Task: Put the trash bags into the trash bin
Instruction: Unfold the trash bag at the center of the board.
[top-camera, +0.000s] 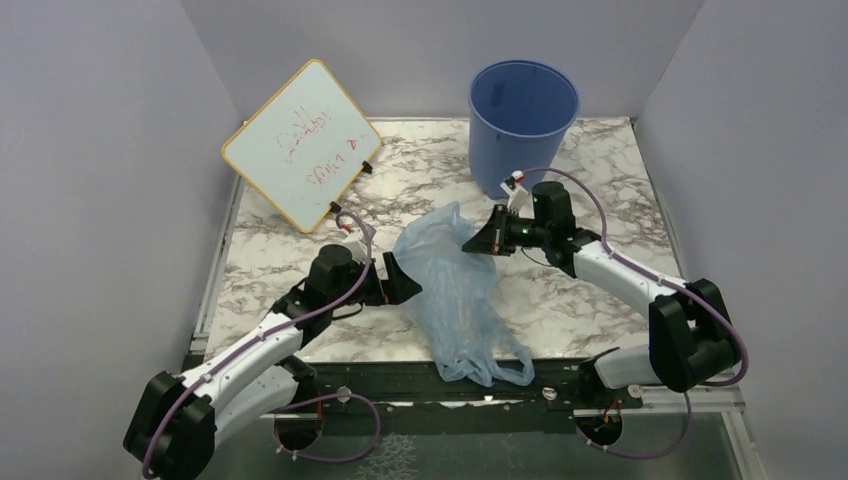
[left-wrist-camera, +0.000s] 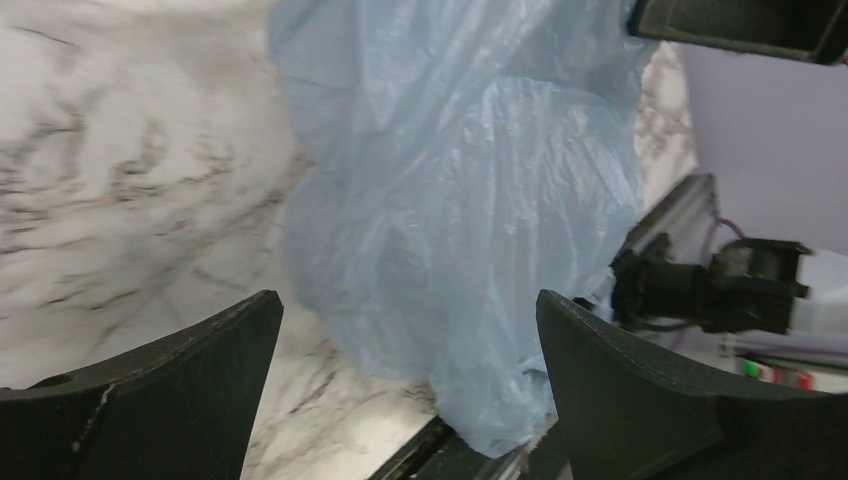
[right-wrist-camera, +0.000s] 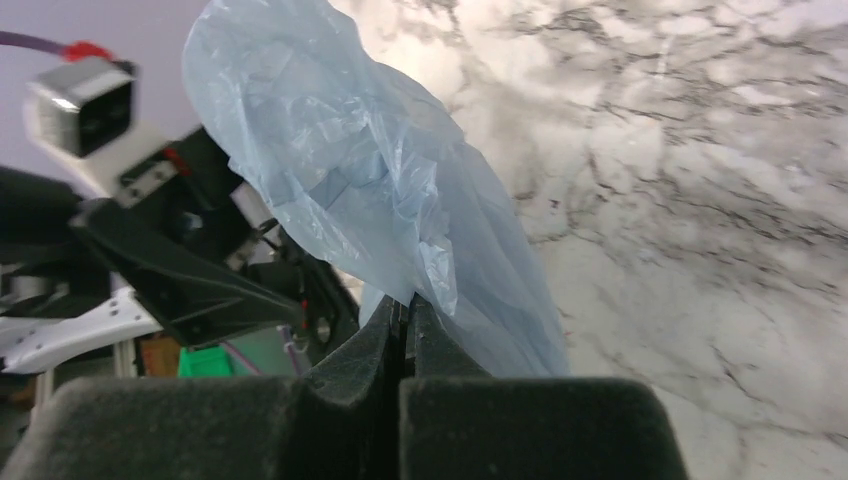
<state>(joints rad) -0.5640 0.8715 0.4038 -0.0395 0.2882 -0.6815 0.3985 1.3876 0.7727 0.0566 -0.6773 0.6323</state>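
The translucent light-blue trash bag (top-camera: 455, 290) hangs between the two arms, its upper part lifted and its lower end trailing over the table's front edge. My right gripper (top-camera: 478, 243) is shut on the bag's upper edge; in the right wrist view the jaws (right-wrist-camera: 405, 305) pinch the plastic (right-wrist-camera: 350, 180). My left gripper (top-camera: 405, 285) is open at the bag's left side; in the left wrist view its fingers (left-wrist-camera: 190, 370) stand wide apart with the bag (left-wrist-camera: 460, 200) ahead between them, not gripped. The blue trash bin (top-camera: 522, 120) stands upright at the back, beyond the right gripper.
A white board with red writing (top-camera: 300, 145) leans at the back left. The marble table (top-camera: 590, 300) ends in a black rail at the front. Grey walls close in both sides and the back.
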